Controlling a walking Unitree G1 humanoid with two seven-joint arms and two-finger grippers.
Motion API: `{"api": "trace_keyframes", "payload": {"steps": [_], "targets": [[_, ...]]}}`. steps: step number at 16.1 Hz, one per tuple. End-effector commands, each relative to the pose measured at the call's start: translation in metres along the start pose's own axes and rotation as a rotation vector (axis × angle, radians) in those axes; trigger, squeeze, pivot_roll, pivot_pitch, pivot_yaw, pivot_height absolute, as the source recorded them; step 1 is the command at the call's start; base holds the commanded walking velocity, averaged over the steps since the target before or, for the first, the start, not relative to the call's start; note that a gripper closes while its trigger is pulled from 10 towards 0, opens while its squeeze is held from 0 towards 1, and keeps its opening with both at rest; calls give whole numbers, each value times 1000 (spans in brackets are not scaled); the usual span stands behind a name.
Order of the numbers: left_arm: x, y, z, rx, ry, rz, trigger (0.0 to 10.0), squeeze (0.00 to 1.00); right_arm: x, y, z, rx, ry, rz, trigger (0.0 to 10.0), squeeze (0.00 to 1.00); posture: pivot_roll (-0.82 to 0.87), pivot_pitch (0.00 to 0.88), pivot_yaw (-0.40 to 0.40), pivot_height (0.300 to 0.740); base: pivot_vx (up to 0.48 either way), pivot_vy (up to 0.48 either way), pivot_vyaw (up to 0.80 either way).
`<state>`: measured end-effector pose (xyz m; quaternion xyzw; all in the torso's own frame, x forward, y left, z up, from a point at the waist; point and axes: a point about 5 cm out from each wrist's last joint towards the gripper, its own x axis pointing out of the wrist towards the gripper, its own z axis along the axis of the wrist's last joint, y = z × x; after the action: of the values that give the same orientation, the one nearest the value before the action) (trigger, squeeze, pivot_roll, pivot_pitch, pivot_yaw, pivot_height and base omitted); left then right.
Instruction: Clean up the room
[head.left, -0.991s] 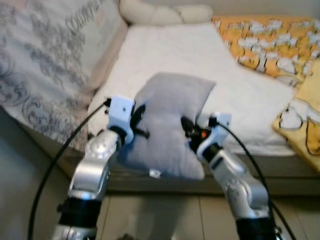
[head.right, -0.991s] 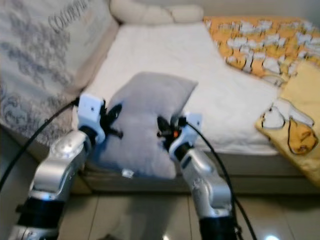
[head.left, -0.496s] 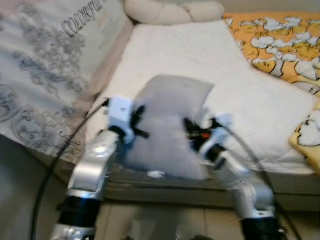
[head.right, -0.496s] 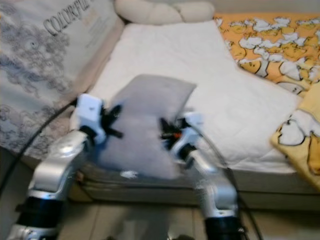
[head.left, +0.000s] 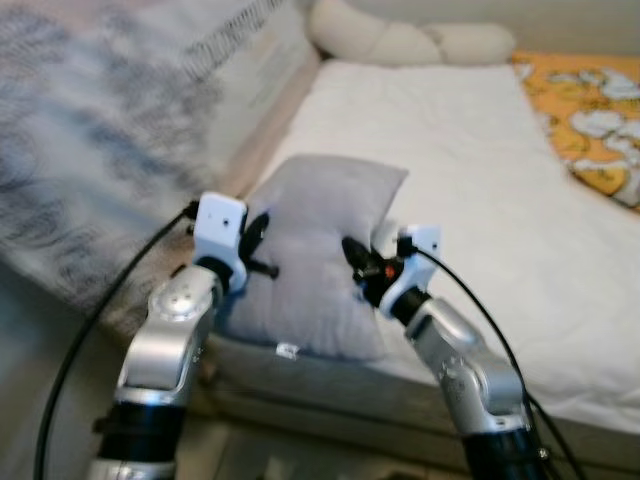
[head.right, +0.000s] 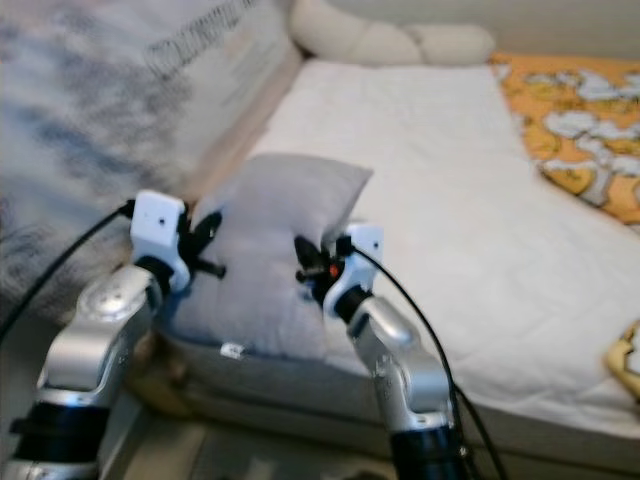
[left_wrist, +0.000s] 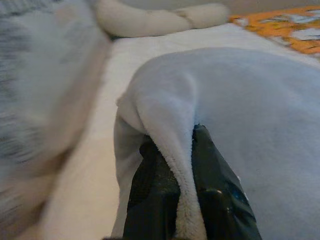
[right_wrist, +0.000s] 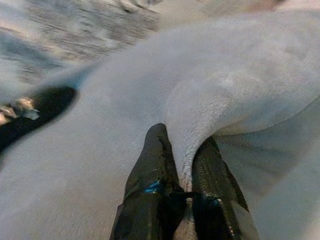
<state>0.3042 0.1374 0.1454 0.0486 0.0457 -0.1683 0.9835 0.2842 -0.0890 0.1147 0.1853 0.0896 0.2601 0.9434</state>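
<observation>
A grey pillow (head.left: 315, 255) hangs between my two arms, over the near edge of the white bed (head.left: 470, 170). My left gripper (head.left: 258, 243) is shut on the pillow's left side, and the left wrist view shows a fold of grey fabric (left_wrist: 175, 150) pinched between the black fingers (left_wrist: 150, 200). My right gripper (head.left: 357, 258) is shut on the pillow's right side, with another fold (right_wrist: 192, 130) clamped between its fingers (right_wrist: 155, 175). A small white tag (head.left: 287, 350) dangles at the pillow's lower edge.
A patterned grey-and-cream cover (head.left: 120, 130) slopes along the bed's left side. A cream bolster (head.left: 410, 40) lies at the head of the bed. An orange printed blanket (head.left: 600, 120) covers the far right. The bed frame edge (head.left: 330, 390) is just below the pillow.
The camera has swung left and nearer the bed, so the orange blanket slid toward the right edge. Both grippers keep their hold on the pillow.
</observation>
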Motion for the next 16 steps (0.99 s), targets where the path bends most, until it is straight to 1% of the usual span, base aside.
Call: {"api": "trace_keyframes", "payload": {"steps": [1, 4, 8, 10, 11, 14, 15, 16], "targets": [[-1, 6, 9, 26, -34, 24, 10000, 0, 2, 0, 6, -3, -28, 5, 10000, 0, 0, 0, 25, 740, 420, 0, 0], [0, 6, 10, 39, -34, 20, 10000, 0, 3, -6, 6, 7, -38, -43, 10000, 0, 1, 0, 29, 740, 415, 0, 0], [4, 9, 15, 54, -45, 10, 10000, 0, 4, -6, 5, 5, -41, -40, 10000, 0, -8, 0, 36, 740, 415, 0, 0], [6, 7, 15, 55, -52, 1, 10000, 0, 4, -8, 6, 2, -46, -47, 10000, 0, -15, 0, 40, 740, 412, 0, 0], [7, 4, 15, 50, -53, -16, 10000, 0, 2, -9, 6, -7, -49, -59, 10000, 0, -18, 0, 44, 740, 0, 0, 0], [10, 2, 16, 89, -62, -59, 10000, 0, -1, -13, 9, 23, -65, -75, 10000, 0, -24, 0, 56, 740, 0, 0, 0], [12, 2, 16, 101, -63, -63, 10000, 0, -3, -15, 9, 16, -59, -78, 10000, 0, -24, 0, 56, 740, 0, 0, 0], [17, 4, 16, 128, -59, -72, 10000, 0, -6, -21, 9, -7, -50, -89, 10000, 0, -19, 0, 61, 740, 0, 0, 0]]}}
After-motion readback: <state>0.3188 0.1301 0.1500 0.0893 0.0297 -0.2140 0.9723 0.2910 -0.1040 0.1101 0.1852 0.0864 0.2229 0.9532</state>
